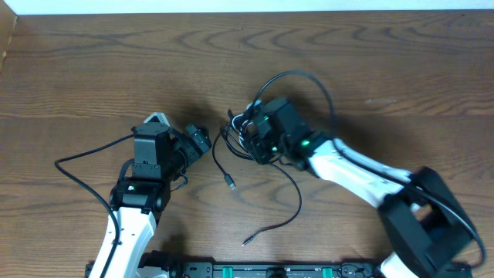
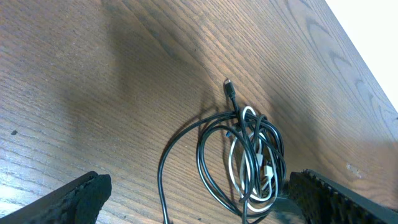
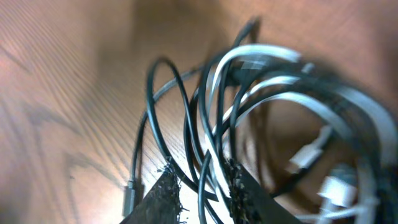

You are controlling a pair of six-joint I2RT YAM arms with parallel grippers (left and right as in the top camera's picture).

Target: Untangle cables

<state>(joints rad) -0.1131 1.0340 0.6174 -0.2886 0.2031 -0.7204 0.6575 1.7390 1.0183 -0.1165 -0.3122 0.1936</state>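
The cables are lying bunched between the narrowed jaws of my right gripper; I cannot tell if it is gripping. My left gripper is gaping open, the bunch just to its right.

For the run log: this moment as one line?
tangled bundle of thin black and white cables: on wooden table | left gripper: open beside bundle | right gripper: jaws narrow around its strands, grip unclear

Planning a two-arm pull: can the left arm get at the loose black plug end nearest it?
Probably yes: the left tool is open, and only bare wooden table separates it from that thin black cable's plug end.
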